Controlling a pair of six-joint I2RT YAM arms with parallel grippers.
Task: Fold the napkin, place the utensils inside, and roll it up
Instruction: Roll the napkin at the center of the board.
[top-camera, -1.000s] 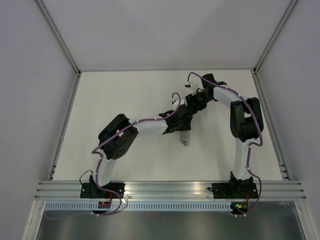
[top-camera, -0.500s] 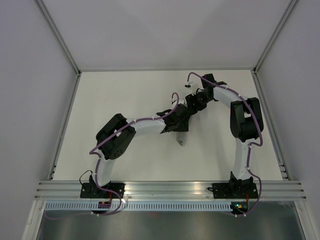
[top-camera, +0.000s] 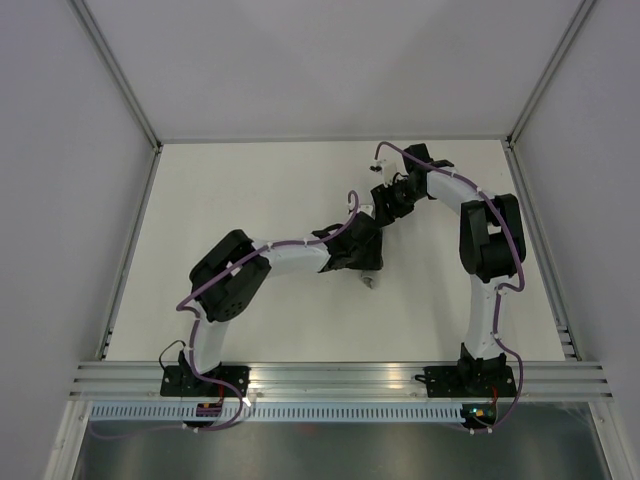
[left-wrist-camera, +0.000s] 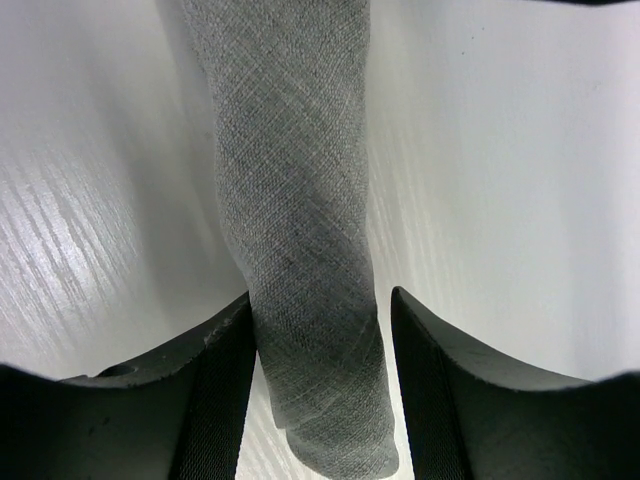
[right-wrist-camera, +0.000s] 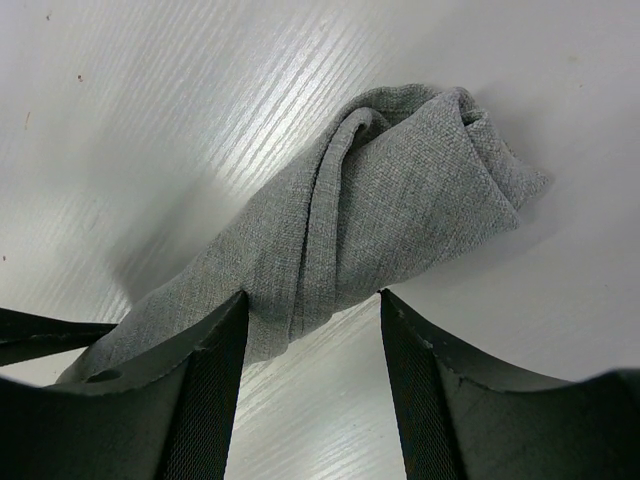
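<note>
The napkin (left-wrist-camera: 300, 230) is a tight grey roll lying on the white table. My left gripper (left-wrist-camera: 320, 300) is open and straddles the roll near its end; the left finger (left-wrist-camera: 215, 400) touches the cloth and a gap shows at the right finger. In the right wrist view the other end of the napkin (right-wrist-camera: 400, 220) lies across the tips of my open right gripper (right-wrist-camera: 312, 296), reaching down between them near the left finger, with bare table showing only lower down. From above, the left gripper (top-camera: 362, 262) and right gripper (top-camera: 385, 208) cover the roll, leaving just its near end (top-camera: 370, 283) showing. The utensils are hidden.
The white table (top-camera: 250, 200) is bounded by an aluminium frame on both sides, with a rail (top-camera: 340, 375) along the near edge. Both arms meet right of the table's centre.
My left gripper has shifted a little toward the near end of the roll, covering more of it. The right arm has stayed put.
</note>
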